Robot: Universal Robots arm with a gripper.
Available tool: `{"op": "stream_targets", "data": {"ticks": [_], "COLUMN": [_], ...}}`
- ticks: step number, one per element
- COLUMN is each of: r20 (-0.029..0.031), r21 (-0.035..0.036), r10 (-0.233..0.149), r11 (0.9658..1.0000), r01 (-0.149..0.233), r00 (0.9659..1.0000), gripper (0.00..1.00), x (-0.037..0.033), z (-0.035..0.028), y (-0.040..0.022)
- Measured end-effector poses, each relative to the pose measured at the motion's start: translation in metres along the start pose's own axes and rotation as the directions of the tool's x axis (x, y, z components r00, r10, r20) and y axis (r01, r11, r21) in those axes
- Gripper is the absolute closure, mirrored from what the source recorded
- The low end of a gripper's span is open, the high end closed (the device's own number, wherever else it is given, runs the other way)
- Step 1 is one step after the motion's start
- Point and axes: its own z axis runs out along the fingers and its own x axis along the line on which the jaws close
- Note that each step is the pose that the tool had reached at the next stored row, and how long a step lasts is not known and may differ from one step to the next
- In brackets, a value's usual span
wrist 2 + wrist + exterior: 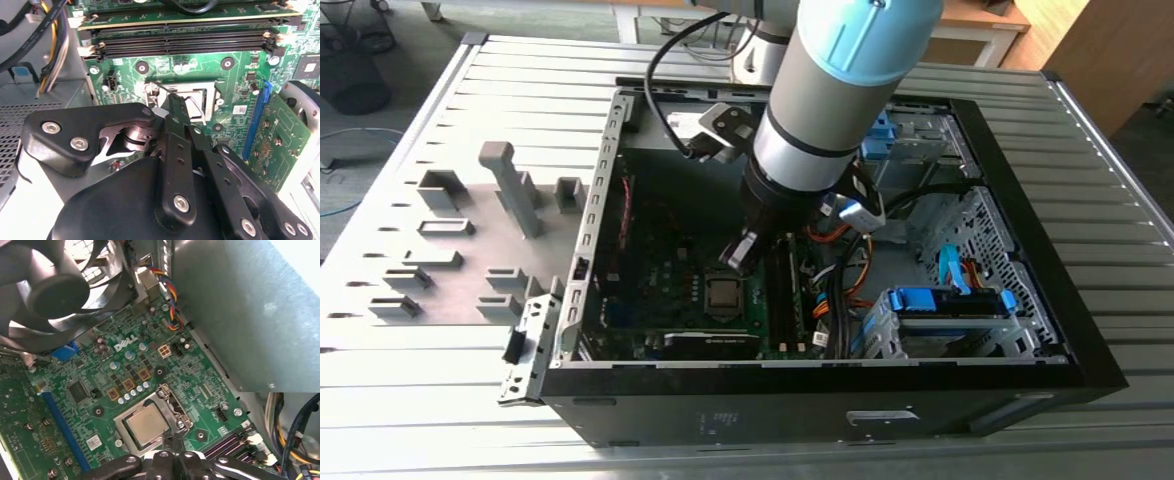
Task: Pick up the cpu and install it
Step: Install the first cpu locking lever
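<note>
CPU (145,426) sat flat in the motherboard (100,385) socket, its silver top bare, just ahead of the fingertips. Gripper (172,444) hovered close above the socket's edge, fingers (175,112) drawn together with nothing between them

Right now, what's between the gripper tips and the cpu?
In the first wrist view, the metal socket frame's edge lies between the gripper and the cpu, which sits in the socket.

A slatted metal desk (1107,230) carries an open black computer case (854,405) beneath the gripper (739,258), and a grey fixture plate (467,250) of holders lies beside that case, well apart from the gripper.
</note>
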Motion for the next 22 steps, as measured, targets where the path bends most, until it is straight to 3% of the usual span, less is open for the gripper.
{"op": "stream_targets", "data": {"ticks": [7, 13, 22], "r20": [-0.0077, -0.0139, -0.0186], "r21": [0.0017, 0.0041, 0.0059], "r10": [-0.008, -0.011, -0.01], "r11": [1.0, 0.9999, 0.9999], "r01": [0.008, 0.011, 0.01], "r00": [0.9999, 0.9998, 0.9998], "gripper": [0.89, 0.89, 0.89], "x": [0.0026, 0.0021, 0.0026], "z": [0.0056, 0.0061, 0.0059], "y": [-0.0028, -0.0041, -0.0065]}}
